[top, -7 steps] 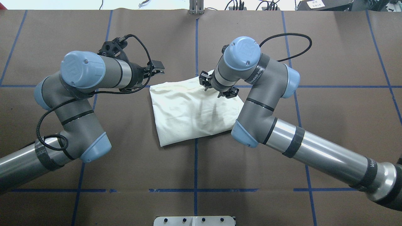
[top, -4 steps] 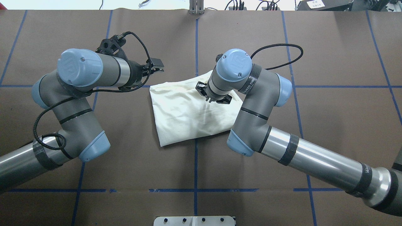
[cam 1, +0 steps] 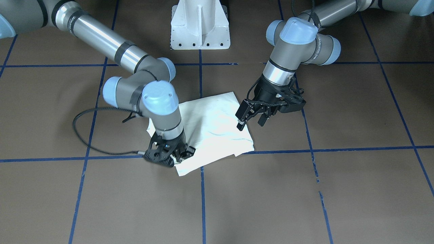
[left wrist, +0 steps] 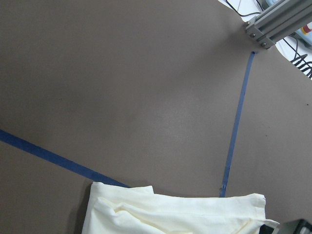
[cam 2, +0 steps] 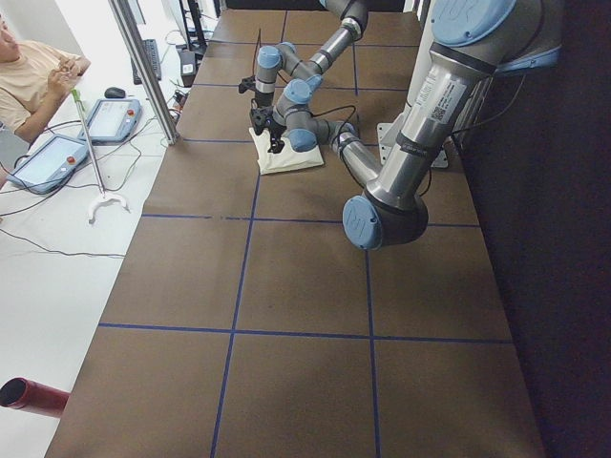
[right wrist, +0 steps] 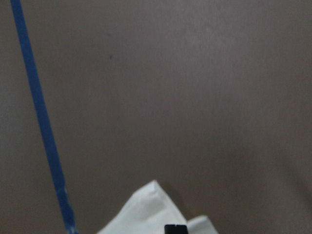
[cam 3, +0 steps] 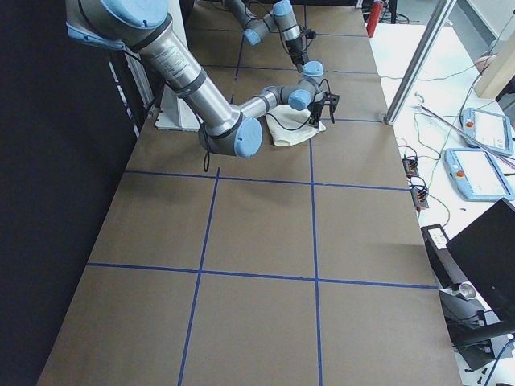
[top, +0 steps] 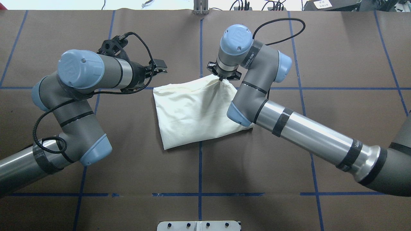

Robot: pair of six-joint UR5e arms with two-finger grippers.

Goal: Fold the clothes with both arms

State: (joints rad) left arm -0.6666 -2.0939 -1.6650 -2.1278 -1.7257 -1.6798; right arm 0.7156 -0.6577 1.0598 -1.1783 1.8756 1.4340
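The cream T-shirt (top: 192,112) lies on the table (top: 289,154) as a folded packet with its plain side up, and no print shows. The right hand (top: 222,78) is down at the packet's far corner. Its fingers are pressed together on the cloth there, and the fabric gathers into small pleats that run toward the fingertips, so I judge it is pinching this corner. The rest of the shirt spreads flat from this hand toward the robot. The left hand (cam 1: 250,126) hangs a little above the table with its fingers spread and holds nothing. The other far corner of the packet is just beside and below it. The step in hand seems to be taking just the right hand's far corner for another fold. The next move probably asks the left hand to move away, still open. Meanwhile the right hand should keep hold of its corner, so that the layers do not slide apart.
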